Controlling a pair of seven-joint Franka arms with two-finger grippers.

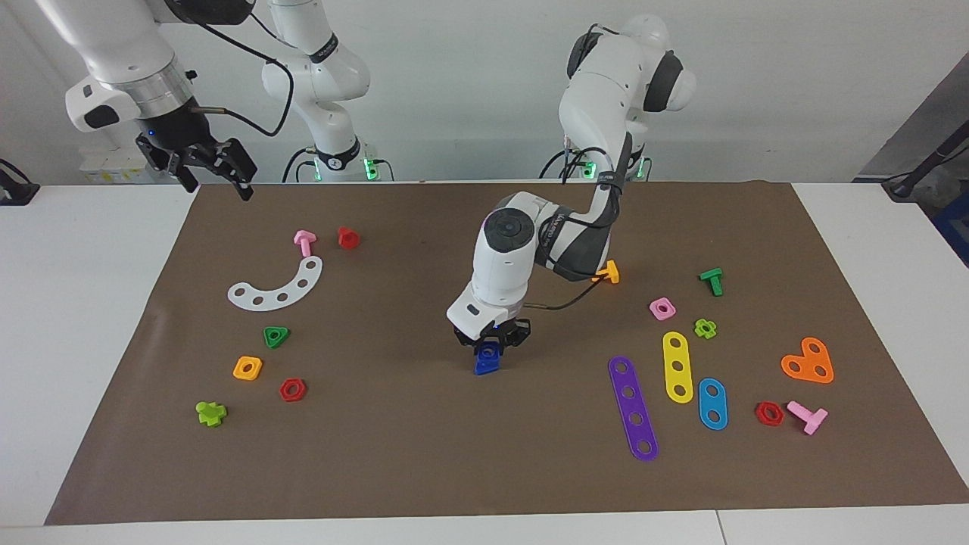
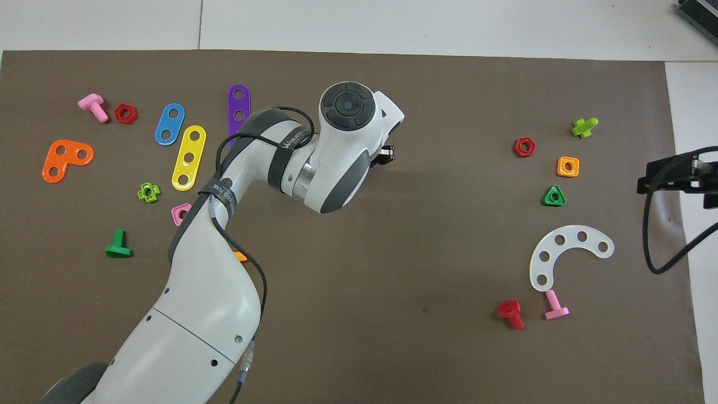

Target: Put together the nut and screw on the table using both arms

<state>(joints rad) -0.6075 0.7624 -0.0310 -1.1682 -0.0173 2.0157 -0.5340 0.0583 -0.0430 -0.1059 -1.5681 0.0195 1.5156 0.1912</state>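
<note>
My left gripper (image 1: 490,342) is low over the middle of the brown mat (image 1: 424,454), shut on a dark-blue piece. Its upper part looks like the square nut (image 1: 490,350); the triangular part below it looks like the screw (image 1: 484,367). The two sit together, and the lower end is at or just above the mat. In the overhead view the left arm's hand covers both parts, and only a finger (image 2: 386,154) shows. My right gripper (image 1: 216,180) hangs open and empty, high over the mat's corner at the right arm's end. It also shows at the edge of the overhead view (image 2: 673,175).
At the right arm's end lie a white curved strip (image 1: 276,286), a green triangular nut (image 1: 275,336), an orange square nut (image 1: 247,368), a red nut (image 1: 292,390) and a lime bolt (image 1: 210,412). At the left arm's end lie a purple strip (image 1: 633,407), a yellow strip (image 1: 677,366) and a pink nut (image 1: 662,308).
</note>
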